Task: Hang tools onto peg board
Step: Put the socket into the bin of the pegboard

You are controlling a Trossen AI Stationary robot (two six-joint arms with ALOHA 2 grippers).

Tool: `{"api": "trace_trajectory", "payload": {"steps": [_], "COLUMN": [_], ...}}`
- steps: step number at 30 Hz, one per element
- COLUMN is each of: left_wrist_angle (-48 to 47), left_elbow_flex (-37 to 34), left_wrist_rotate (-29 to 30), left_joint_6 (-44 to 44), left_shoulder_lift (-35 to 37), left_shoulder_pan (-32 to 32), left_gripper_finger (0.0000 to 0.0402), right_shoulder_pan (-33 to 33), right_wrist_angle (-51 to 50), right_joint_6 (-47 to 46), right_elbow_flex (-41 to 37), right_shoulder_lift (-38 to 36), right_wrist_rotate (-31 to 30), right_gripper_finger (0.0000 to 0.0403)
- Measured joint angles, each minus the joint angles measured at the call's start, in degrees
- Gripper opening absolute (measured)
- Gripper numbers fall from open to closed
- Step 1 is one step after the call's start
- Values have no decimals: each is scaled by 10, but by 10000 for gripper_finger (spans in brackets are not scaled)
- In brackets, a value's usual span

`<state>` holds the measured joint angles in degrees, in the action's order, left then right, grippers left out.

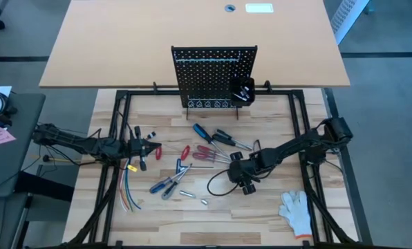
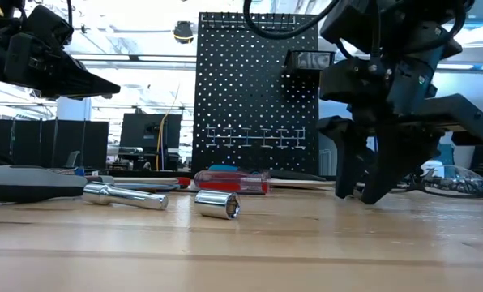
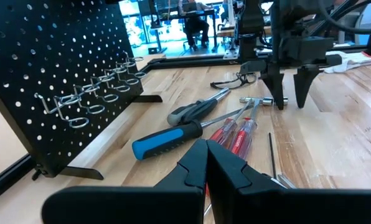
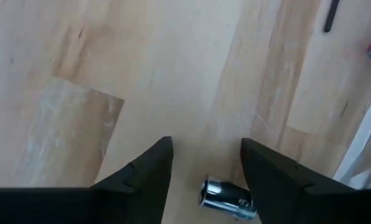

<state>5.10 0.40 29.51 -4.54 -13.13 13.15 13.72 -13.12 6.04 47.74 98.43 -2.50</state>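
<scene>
High view: right gripper (image 1: pixel 242 177) hung low over table (image 1: pixel 275 214) centre, approx 6 o'clock from peg board (image 1: pixel 213 72). Jaws apart, nothing gripped. Right wrist view: small silver socket (image 4: pixel 228 196) lay on wood between its fingers (image 4: pixel 142 171), untouched. Low view: same gripper (image 2: pixel 363 191) pointed down, tips near tabletop, apart.

Left gripper (image 1: pixel 153 146) sat at 9 o'clock side of table, jaws shut, empty; left wrist view showed fingers (image 3: pixel 192 171) pressed together.

Peg board stood upright at 12 o'clock edge, small bin (image 1: pixel 242 91) on upper right. Hooks bare in left wrist view.

Tools lay flat on table btwn grippers: blue driver (image 1: pixel 202 131), red drivers (image 1: pixel 209 153), pliers (image 1: pixel 183 153). Two more silver sockets (image 1: pixel 192 197) at 6 o'clock of those. Wires (image 1: pixel 128 190) and glove (image 1: pixel 297 209) nr front edge.
</scene>
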Motion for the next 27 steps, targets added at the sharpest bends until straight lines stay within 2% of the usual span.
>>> {"api": "trace_trajectory", "payload": {"steps": [6,11,14,20,27], "left_wrist_angle": [0,0,0,0,0], "left_elbow_flex": [0,0,0,0,0], "left_wrist_rotate": [0,0,0,0,0], "left_joint_6": [0,0,0,0,0], "left_shoulder_lift": [0,0,0,0,0], "left_shoulder_pan": [0,0,0,0,0], "left_gripper_finger": [0,0,0,0,0], "right_shoulder_pan": [6,10,10,8,3], "right_wrist_angle": [-21,-41,-83,-159,-181], "right_joint_6": [-15,-82,-178,-448,-579], "right_elbow_flex": [10,47,64,75,75], "right_shoulder_lift": [-13,-43,-52,-53,-53], "right_wrist_rotate": [-3,-6,-5,4,-1], "right_gripper_finger": [160,168,189,225,223]}}
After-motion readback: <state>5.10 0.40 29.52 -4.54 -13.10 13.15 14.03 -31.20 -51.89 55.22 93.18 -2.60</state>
